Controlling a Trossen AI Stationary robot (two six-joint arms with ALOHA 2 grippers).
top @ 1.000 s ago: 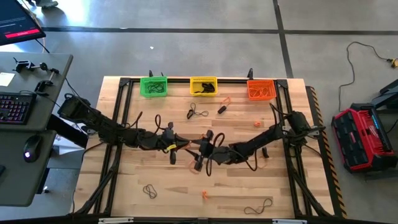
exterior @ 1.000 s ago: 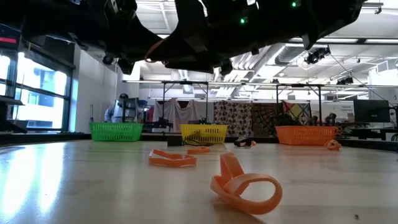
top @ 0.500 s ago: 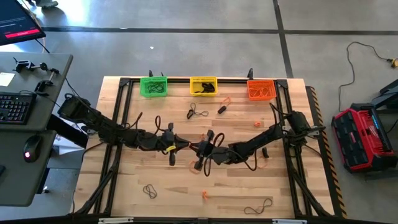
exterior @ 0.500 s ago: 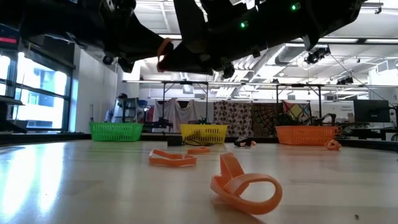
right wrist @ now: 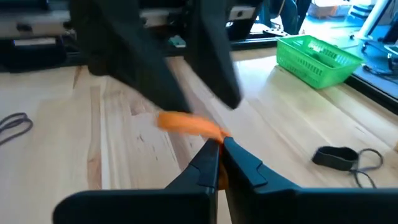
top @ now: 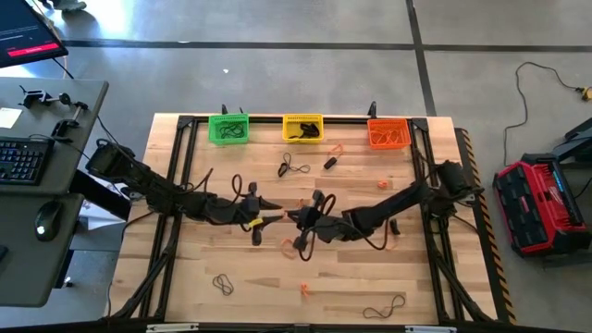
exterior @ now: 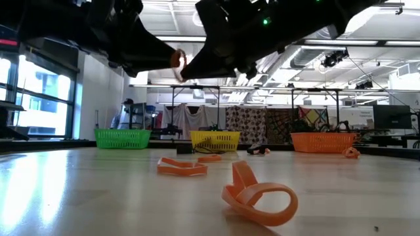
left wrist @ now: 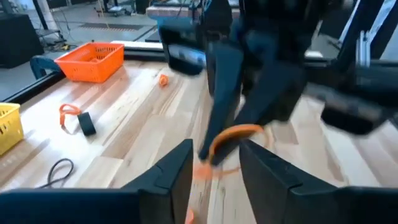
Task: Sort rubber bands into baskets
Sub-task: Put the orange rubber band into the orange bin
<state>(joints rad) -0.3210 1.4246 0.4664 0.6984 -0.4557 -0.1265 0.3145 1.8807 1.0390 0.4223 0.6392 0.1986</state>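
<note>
rubber bands lie scattered over the worktop (top: 222, 310), and one orange band (left wrist: 237, 133) hangs in the air between the two grippers at the middle of the worktop, well short of the baskets along the far edge.

going left to right: the left gripper (top: 274, 215) has its fingers (left wrist: 176, 169) spread apart, one on each side of the band and seemingly clear of it. the right gripper (top: 298, 218) is pressed together on the orange band, pinching one end between its fingertips (right wrist: 214, 154).

the risk, as i judge it, is in the thin pinch: the band is floppy and only a short bit sits between the tips, so a quick swing could let it slip out and drop among the orange bands already on the wood below. the two grippers are also very close, and a careless move could knock one against the other or snag the band on a spread finger.

the band's long axis runs roughly level, from the right gripper's tips toward the left gripper, its free end bowed upward in a soft arch. it seems bound for the orange basket (top: 388, 135), past the yellow basket (top: 302, 127).
</note>
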